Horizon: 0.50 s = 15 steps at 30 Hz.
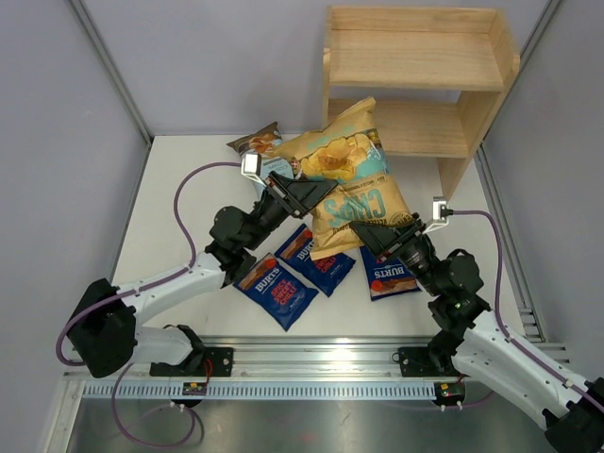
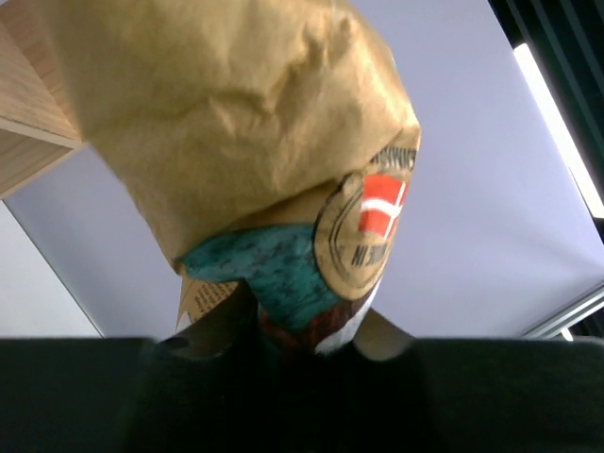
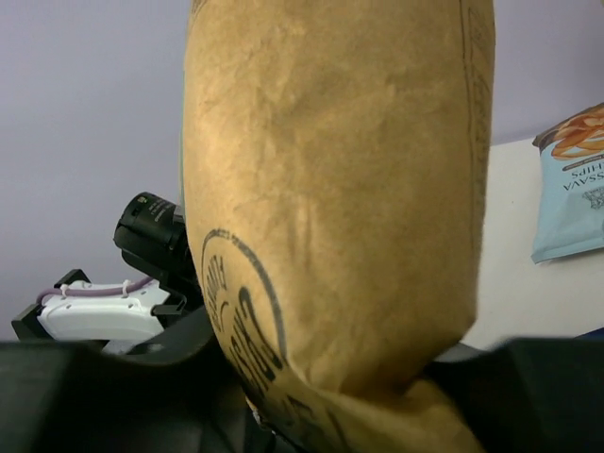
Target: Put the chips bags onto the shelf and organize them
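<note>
Two end effectors hold one bag between them. The left end effector (image 1: 313,195) is closed on the left side of the yellow-gold bag (image 1: 351,175); in its wrist view the crumpled lower edge of this bag is pinched between the fingers. The right end effector (image 1: 376,232) grips the lower right part of the same bag, whose brown wall stands between its two fingers. The bag is lifted from the table (image 1: 170,189) and tilted, and its top corner reaches the front of the lower tier of the shelf (image 1: 415,57); I cannot tell if it touches the board. Under the arms, three dark blue Burts bags (image 1: 276,294) lie flat on the table in a loose row. The light blue bag (image 1: 257,143) lies behind the left end effector, left of the shelf
</note>
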{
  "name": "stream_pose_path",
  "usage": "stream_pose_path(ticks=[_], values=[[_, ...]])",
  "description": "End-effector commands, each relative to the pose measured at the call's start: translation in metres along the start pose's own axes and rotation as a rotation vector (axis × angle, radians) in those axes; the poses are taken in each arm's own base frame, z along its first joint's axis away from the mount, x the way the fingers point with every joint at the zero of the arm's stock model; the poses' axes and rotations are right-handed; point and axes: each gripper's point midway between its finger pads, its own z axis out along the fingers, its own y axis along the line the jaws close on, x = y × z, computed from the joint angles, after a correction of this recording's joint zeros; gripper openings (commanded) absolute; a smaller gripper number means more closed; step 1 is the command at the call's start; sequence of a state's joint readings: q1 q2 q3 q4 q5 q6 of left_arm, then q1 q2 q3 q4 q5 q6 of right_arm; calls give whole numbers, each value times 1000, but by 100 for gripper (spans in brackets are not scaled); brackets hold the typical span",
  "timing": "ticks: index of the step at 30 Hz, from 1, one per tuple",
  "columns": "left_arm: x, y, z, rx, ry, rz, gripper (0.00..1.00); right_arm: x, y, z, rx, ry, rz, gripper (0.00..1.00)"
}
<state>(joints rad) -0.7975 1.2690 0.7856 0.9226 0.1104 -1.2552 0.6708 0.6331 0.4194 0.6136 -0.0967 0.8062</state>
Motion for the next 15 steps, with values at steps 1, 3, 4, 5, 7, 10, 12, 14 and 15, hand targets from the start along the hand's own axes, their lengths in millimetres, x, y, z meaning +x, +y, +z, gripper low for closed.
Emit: stream_pose_path(ticks=[1, 3, 4, 5, 7, 10, 12, 14, 15], values=[[3, -49, -5, 190, 33, -11, 33, -39, 1, 3, 31, -191, 19, 32], [2, -41, -7, 169, 33, 49, 59, -34, 2, 7, 17, -167, -14, 27], [0, -30, -7, 123, 33, 73, 70, -32, 5, 9, 7, -146, -28, 25], [-7, -30, -10, 100, 12, 102, 81, -28, 1, 11, 19, -129, -36, 23], [-17, 4, -16, -77, 3, 195, 99, -26, -8, 13, 56, -123, -42, 21], [-53, 41, -43, -377, -100, 331, 99, -24, -32, 11, 141, -130, -49, 19], [-83, 43, -66, -495, -201, 418, 99, -24, -46, 9, 176, -144, -30, 18], [-98, 53, -87, -589, -235, 478, 99, -33, -59, 9, 198, -179, -4, 18], [-105, 46, -96, -595, -248, 520, 99, -35, -62, 10, 199, -179, 3, 18]])
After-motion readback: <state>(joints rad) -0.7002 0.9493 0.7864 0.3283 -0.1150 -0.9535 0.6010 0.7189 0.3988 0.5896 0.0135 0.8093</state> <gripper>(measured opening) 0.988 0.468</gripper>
